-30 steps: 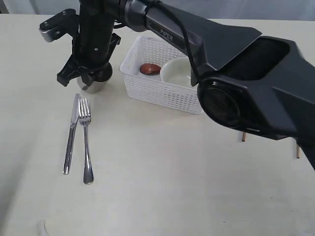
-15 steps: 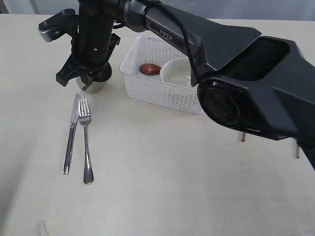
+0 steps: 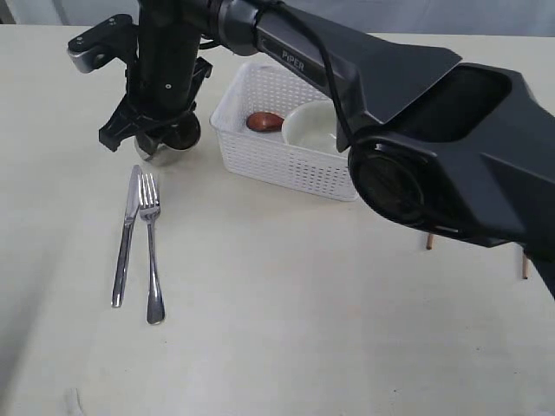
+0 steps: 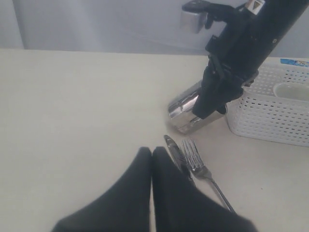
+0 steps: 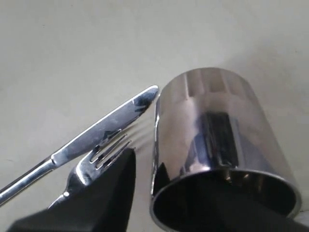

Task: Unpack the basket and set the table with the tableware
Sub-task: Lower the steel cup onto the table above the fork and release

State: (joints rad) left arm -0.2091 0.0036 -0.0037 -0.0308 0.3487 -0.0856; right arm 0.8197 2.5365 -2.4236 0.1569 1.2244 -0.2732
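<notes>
**Steel cup on a lean, with the grip slack**

The right fingers [image 5: 113, 193] stand parted. The one that shows sits just off the wall of the cup [image 5: 212, 145], with a sliver of bench [image 3: 303, 303] between them; I cannot make out the other.

The cup leans with its mouth tipped up toward the wrist. Its base is down by the tip of the knife [image 5: 106, 123], and the fork [image 5: 94, 159] lies alongside. If it is not seated flat, it will likely tip, roll into the cutlery and knock the pair askew. A finger catching the rim on the way up would drag it the same way.

The left fingers [image 4: 140, 193] are pressed together and hold nothing.

Further out, the basket [image 3: 286, 160] holds the bowl [image 3: 310, 126] and the spoon [image 3: 264, 121], not yet unpacked.
</notes>
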